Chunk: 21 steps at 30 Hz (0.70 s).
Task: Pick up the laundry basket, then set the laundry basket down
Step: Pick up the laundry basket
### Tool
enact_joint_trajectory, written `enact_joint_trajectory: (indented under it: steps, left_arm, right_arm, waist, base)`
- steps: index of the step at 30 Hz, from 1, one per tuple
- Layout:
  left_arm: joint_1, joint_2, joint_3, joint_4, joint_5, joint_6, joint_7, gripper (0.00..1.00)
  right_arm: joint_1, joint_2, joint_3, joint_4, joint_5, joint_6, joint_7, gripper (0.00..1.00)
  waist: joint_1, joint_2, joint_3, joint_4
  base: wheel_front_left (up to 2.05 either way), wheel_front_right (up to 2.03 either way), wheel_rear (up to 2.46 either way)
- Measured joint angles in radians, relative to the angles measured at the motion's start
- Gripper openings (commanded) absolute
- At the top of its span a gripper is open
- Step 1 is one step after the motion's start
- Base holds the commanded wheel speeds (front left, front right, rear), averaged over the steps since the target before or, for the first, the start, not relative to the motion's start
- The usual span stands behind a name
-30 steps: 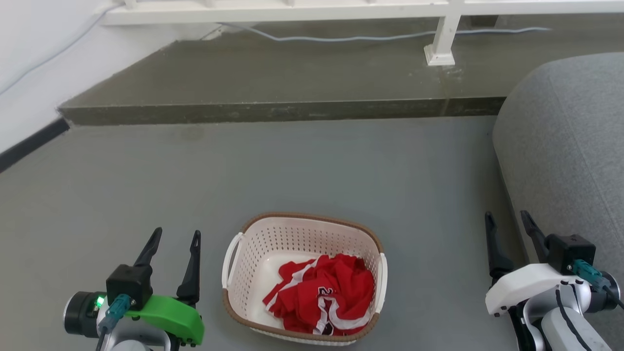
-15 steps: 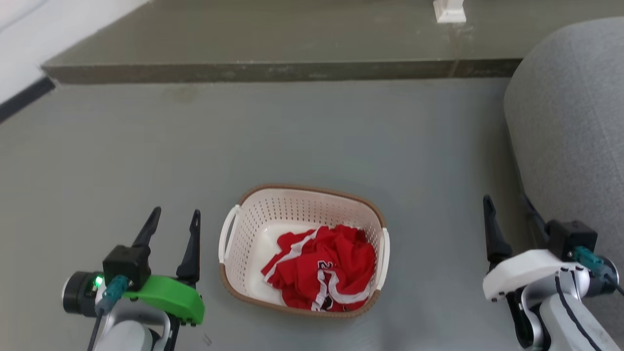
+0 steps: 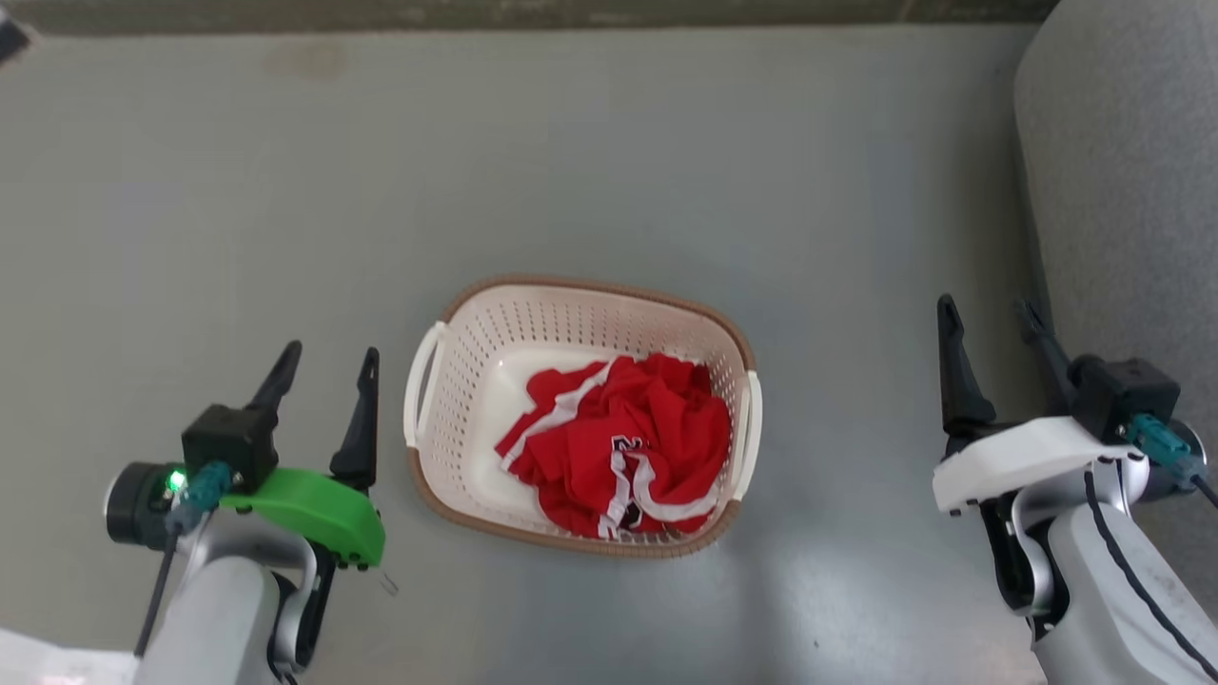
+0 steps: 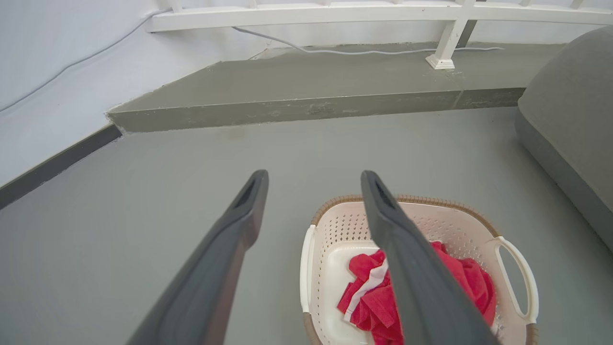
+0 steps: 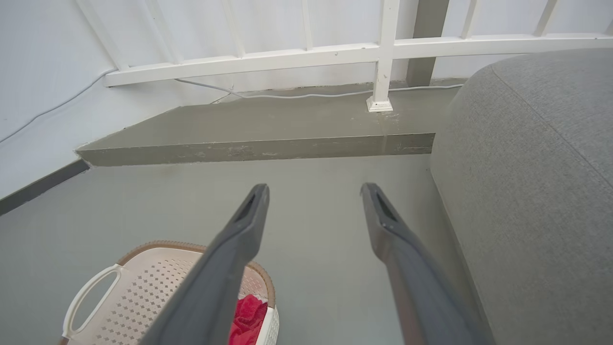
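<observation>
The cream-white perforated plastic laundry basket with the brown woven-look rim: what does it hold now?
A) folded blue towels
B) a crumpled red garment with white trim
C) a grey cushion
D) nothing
B: the head view shows a crumpled red garment with white trim lying in the cream-white perforated laundry basket.

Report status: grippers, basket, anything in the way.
Left gripper open, empty, left of the laundry basket. Right gripper open, empty, farther off right, beside the grey sofa. Basket on the floor, red garment inside. Side handles unobstructed.
</observation>
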<state>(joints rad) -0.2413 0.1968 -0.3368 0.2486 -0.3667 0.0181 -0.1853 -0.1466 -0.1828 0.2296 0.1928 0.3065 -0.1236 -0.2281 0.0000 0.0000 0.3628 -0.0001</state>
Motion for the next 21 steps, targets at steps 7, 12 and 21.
enact_joint_trajectory:
  steps: [7,12,21]
  left_arm:
    - [-0.072,0.000,0.007,0.071,-0.044,-0.028,0.043,1.00]
    - [-0.116,0.000,0.010,0.119,-0.059,-0.048,0.068,1.00]
    - [-0.220,0.002,0.017,0.221,-0.072,-0.081,0.111,1.00]
  right_arm:
    - [-0.047,0.004,0.002,-0.021,-0.003,0.000,0.000,1.00]
    - [-0.074,0.012,0.003,-0.032,-0.006,0.000,0.000,1.00]
    - [-0.119,0.032,0.006,-0.045,-0.007,0.000,0.000,1.00]
  waist:
    - [0.0000,0.0000,0.089,-0.015]
    - [0.0000,0.0000,0.142,-0.027]
    - [0.0001,0.0000,0.256,-0.061]
  base:
    - [0.00,0.00,0.00]
    - [0.00,0.00,0.00]
    - [0.00,0.00,0.00]
